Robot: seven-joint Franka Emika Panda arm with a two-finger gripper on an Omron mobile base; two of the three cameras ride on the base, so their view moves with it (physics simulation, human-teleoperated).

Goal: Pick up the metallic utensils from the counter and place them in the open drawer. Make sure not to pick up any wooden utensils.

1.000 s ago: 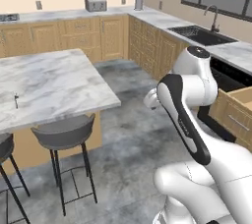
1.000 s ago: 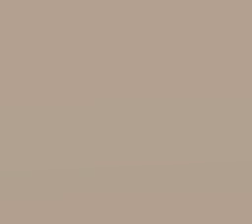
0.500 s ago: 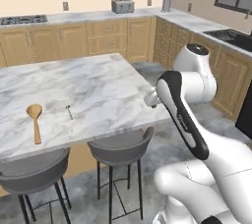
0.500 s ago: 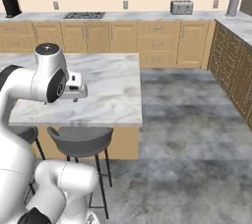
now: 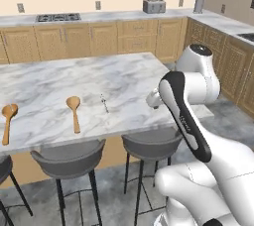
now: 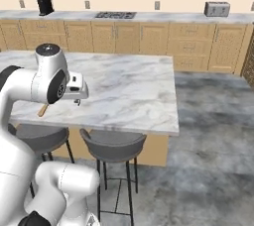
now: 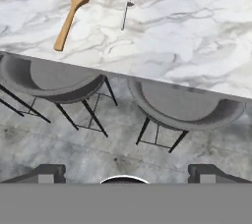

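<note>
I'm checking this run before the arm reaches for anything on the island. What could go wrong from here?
1. The thin silver utensil lies close to a wooden spoon on the marble counter; a slightly off reach might take the spoon.
2. It is slim and lies flat on the counter, so the open gripper may slip off or nudge it away.
3. The stools stand under the counter's near edge, so a low approach may clip them.

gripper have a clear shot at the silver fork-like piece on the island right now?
Probably yes. The fork-like piece lies alone on bare counter, apart from the nearer wooden spoon, with nothing over it. The gripper is open but hangs off the counter's near edge above the stools, so it must reach inward.
</note>
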